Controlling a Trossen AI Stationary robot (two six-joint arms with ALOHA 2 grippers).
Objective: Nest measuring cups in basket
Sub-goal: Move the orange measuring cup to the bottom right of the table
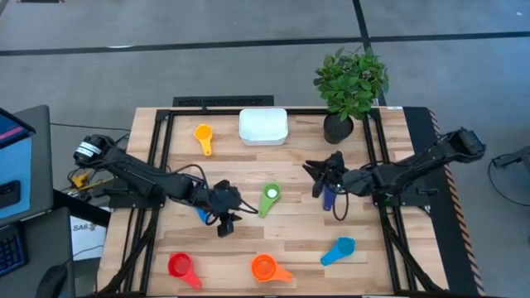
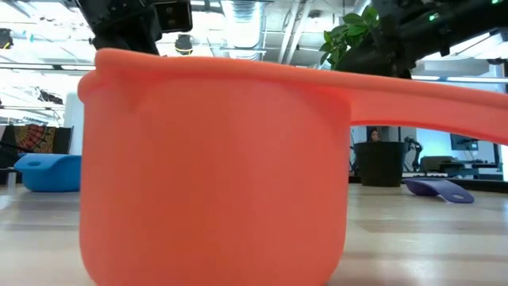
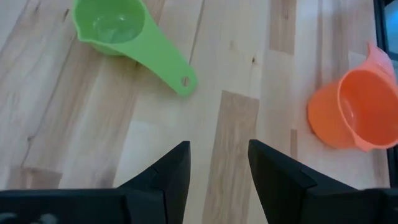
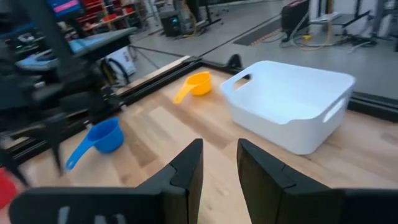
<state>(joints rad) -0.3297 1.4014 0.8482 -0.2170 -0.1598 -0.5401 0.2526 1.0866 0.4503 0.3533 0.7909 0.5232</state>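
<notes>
Orange cup (image 2: 214, 167) nearest | step: first pick, basket (image 1: 263, 127) unfilled | both jaws parted, nothing held | next: green cup (image 1: 269, 199) to be grasped

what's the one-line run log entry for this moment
left claw: open, empty, over bare wood | right claw: open, empty | white square plastic basket: empty | green plastic measuring cup: on table

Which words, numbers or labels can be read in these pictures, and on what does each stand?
"SA6": on a white tag beside the table's left edge; the last character is uncertain.
Screen in the room: too blurred to read.
Orange cup, green cup, basket: no markings visible.
</notes>
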